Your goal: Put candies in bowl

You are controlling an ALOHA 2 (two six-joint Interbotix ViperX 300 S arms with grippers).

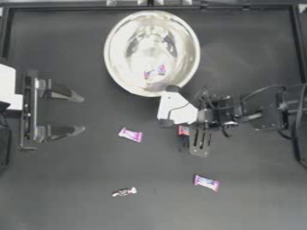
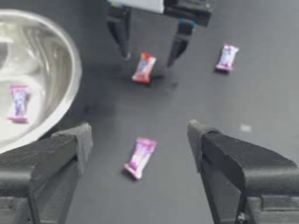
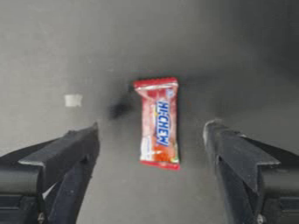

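The right gripper (image 1: 185,130) hangs just below the bowl's (image 1: 120,31) rim at about 5 o'clock from the bowl's centre, its jaws spread wide and straddling a red-printed candy (image 3: 158,123) that lies flat on the dark table (image 1: 72,206) between them. Nothing is pinched yet; in the right wrist view the wrapper sits lengthwise in the gap with clear table on both sides, an alignment that looks meant to let the jaws close across its narrow width. One pink candy (image 1: 155,72) already rests inside the bowl, toward the 6 o'clock part of its floor, so the task appears to be in its early part. Three more wait on the table: a pink one (image 1: 130,134) at about 9 o'clock from the right gripper, another (image 1: 207,183) at roughly 5 o'clock from it and well apart, and a thin twisted-end one (image 1: 124,192) farther off at about 7 o'clock. The left gripper (image 1: 81,113) is parked at the table's 9 o'clock edge, jaws spread and empty, facing the nearest pink candy but well short of it, apparently to leave the centre free.
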